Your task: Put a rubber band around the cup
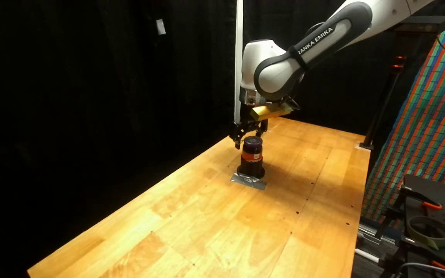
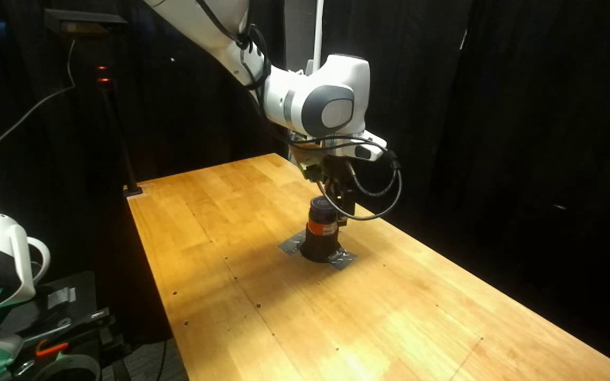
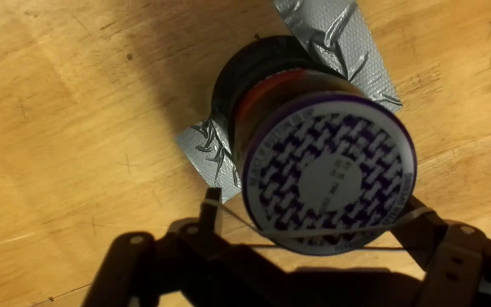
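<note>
The jaws stood apart, and a thin, pale band (image 3: 313, 233) was stretched between them. In the wrist view, a strand of it crossed over the top of the cup (image 3: 328, 170), near its rim; whether it touched there, I could not tell. The jaws pointed down, just beside the cup's upper part. The cup stood upright in a black base (image 1: 251, 168), and it had an orange label (image 1: 252, 155). Two pieces of silver tape (image 3: 343, 47) lay over the base and the desk (image 1: 214, 224). All this was nearer to the desk's edge along the black curtain (image 1: 110, 116). Above was the arm (image 1: 278, 77), with a yellow block (image 1: 269, 112) under its wrist. At a corner stood a black pole (image 1: 381, 104).
</note>
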You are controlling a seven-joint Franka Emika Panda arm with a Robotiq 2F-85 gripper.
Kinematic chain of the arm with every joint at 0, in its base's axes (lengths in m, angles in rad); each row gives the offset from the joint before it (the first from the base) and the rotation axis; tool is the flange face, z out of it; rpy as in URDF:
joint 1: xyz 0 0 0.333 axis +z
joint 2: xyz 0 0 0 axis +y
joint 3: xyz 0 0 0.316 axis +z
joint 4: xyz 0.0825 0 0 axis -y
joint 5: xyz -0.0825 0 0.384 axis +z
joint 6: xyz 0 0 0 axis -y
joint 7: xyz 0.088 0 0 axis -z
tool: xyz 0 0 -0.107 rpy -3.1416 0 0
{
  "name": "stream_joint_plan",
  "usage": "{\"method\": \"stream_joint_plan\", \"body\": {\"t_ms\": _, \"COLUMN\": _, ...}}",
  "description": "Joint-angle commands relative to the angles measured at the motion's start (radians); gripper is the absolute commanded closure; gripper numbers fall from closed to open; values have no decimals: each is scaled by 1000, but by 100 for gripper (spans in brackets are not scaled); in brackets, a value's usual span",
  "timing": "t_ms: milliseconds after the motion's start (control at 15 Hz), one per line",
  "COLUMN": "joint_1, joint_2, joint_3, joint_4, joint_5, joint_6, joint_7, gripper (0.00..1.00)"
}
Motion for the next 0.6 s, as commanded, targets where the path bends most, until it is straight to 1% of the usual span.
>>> {"method": "stream_joint_plan", "body": {"t_ms": 0, "joint_1": 13, "joint_2": 13, "joint_3": -9, "joint_4": 38, "joint_5": 36, "joint_6": -83, "joint_7": -8, "gripper": 0}}
{"method": "stream_joint_plan", "body": {"t_ms": 133, "joint_1": 10, "joint_2": -1, "joint_3": -3, "joint_4": 40, "joint_5": 46, "joint_6": -168, "joint_7": -11, "gripper": 0}}
{"method": "stream_joint_plan", "body": {"t_ms": 267, "joint_1": 2, "joint_2": -16, "joint_3": 7, "joint_4": 51, "joint_5": 66, "joint_6": -284, "joint_7": -24, "gripper": 0}}
{"method": "stream_joint_plan", "body": {"t_ms": 400, "joint_1": -3, "joint_2": -30, "joint_3": 13, "joint_4": 55, "joint_5": 84, "joint_6": -351, "joint_7": -39, "gripper": 0}}
{"method": "stream_joint_plan", "body": {"t_ms": 533, "joint_1": -4, "joint_2": -36, "joint_3": 15, "joint_4": 56, "joint_5": 95, "joint_6": -393, "joint_7": -46, "gripper": 0}}
